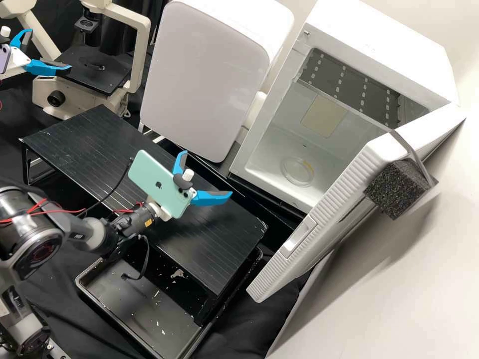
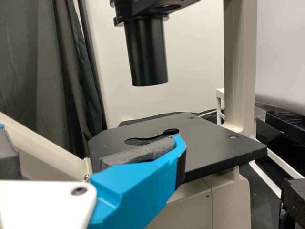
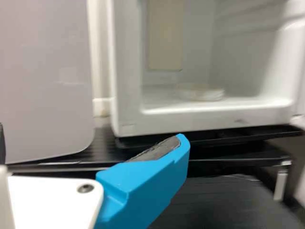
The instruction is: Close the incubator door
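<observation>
Incubator door (image 1: 327, 214): standing wide open, off to the right of the right gripper (image 1: 208, 172) and well apart from its fingers (image 1: 212, 198). Handle (image 1: 298, 237) on the door, near its free edge; black foam block (image 1: 399, 189) and grey strap (image 1: 411, 149) at its upper part, farther from those fingers.

Incubator (image 1: 381, 50): beyond and to the right of the same fingers, interior exposed. Inside, on its floor: round clear dish (image 1: 298, 172).

Right fingers: spread apart, nothing between them, above the grooved black stand (image 1: 100, 154). Mint-green phone (image 1: 159, 182) just beside them, mounted on the arm. Below, partly under the stand: dark tray (image 1: 139, 299).

White appliance with a pale grey panel (image 1: 204, 75): beyond the right fingers, beside the incubator.

Left gripper (image 1: 49, 50): at the microscope (image 1: 142, 47), well apart from the door. Fingers apart and empty, one near the black stage (image 2: 214, 148); contact with it, cannot tell.
</observation>
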Robot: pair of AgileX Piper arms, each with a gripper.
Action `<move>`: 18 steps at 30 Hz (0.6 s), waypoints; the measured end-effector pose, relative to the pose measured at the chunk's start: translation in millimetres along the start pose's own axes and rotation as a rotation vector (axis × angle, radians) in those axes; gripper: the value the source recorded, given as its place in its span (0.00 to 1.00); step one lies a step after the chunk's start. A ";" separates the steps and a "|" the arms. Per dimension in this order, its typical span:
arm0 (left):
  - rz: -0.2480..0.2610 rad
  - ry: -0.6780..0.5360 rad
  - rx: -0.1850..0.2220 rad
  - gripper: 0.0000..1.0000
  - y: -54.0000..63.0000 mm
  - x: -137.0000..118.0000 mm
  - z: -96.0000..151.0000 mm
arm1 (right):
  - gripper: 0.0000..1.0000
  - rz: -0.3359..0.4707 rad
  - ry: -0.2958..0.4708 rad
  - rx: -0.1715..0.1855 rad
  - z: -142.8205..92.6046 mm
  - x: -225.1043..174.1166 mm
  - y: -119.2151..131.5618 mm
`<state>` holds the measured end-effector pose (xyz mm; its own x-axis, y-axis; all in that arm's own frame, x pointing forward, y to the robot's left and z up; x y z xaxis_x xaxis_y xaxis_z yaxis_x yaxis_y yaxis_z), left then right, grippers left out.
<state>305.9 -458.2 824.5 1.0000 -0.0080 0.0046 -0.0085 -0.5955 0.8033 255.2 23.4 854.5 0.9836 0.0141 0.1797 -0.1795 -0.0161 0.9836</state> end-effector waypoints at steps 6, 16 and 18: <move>0.000 0.000 0.000 1.00 0.0 0.0 0.0 | 1.00 0.185 0.008 -0.021 3.3 -48.2 30.5; 0.000 0.000 0.000 1.00 0.0 0.0 0.0 | 1.00 0.472 -0.129 -0.116 17.8 -95.7 67.4; 0.000 0.000 0.000 1.00 0.0 0.0 0.0 | 1.00 0.524 -0.178 -0.132 22.5 -100.0 74.2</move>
<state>305.9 -458.2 824.5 1.0000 -0.0080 0.0046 -0.0085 -0.5955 0.8033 143.9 -1.7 909.2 0.7480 -0.1311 0.6507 -0.6339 0.1497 0.7588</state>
